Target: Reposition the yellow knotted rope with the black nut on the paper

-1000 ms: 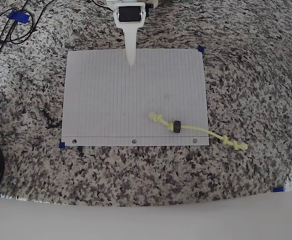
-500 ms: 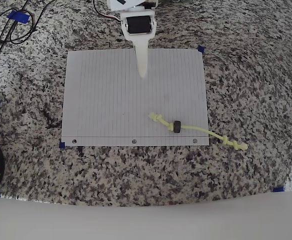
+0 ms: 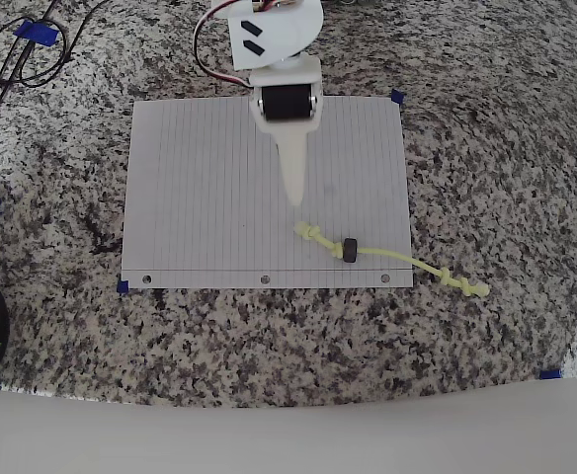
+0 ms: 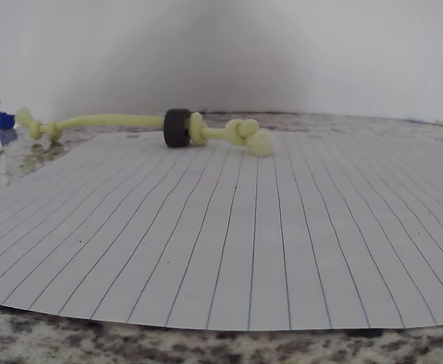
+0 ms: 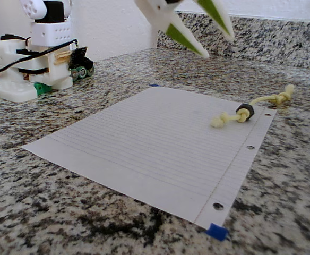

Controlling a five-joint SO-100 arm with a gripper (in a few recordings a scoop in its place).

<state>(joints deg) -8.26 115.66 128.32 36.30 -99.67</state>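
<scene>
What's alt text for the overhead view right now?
A white claw hangs over the paper, tip pointing toward the near knot of the yellow knotted rope. The rope carries a black nut and trails off the paper's right edge onto the speckled granite counter.

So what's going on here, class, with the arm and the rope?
The white robot arm's gripper hangs open above the white lined paper, holding nothing. The thin yellow knotted rope with its black nut lies partly on the paper; its far knotted end trails onto the speckled granite counter.
</scene>
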